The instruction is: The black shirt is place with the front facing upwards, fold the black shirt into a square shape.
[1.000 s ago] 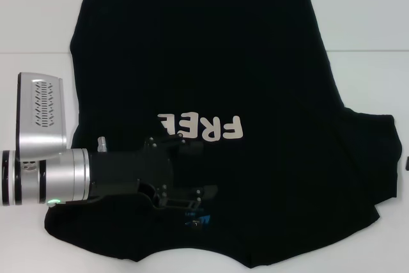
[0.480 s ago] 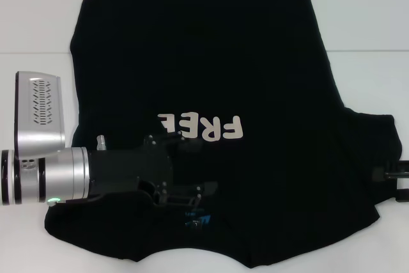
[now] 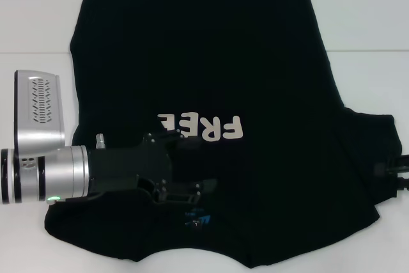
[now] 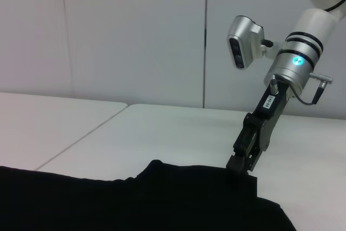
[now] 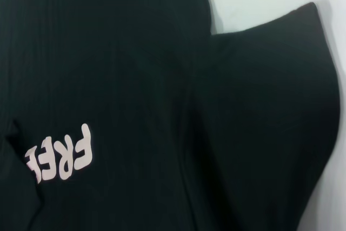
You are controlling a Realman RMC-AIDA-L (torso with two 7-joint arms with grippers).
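The black shirt (image 3: 204, 62) lies flat on the white table (image 3: 370, 17), front up, with the white lettering (image 3: 201, 127) near me. Its right sleeve (image 3: 367, 158) sticks out sideways; no left sleeve sticks out. My left gripper (image 3: 201, 165) reaches in from the left, low over the chest just beyond the blue neck label (image 3: 201, 220), with its jaws apart and empty. My right gripper (image 3: 396, 174) is at the right sleeve's outer edge; in the left wrist view (image 4: 244, 162) its tip touches the cloth (image 4: 135, 204). The right wrist view shows sleeve (image 5: 270, 106) and lettering (image 5: 62, 158).
A seam (image 3: 364, 50) runs across the white table on the right. Bare table shows left and right of the shirt. A pale panelled wall (image 4: 135, 36) stands beyond the table in the left wrist view.
My right gripper has come into view at the right edge and reached the sleeve's edge. My left gripper has drawn back slightly to the left. The shirt has not moved.
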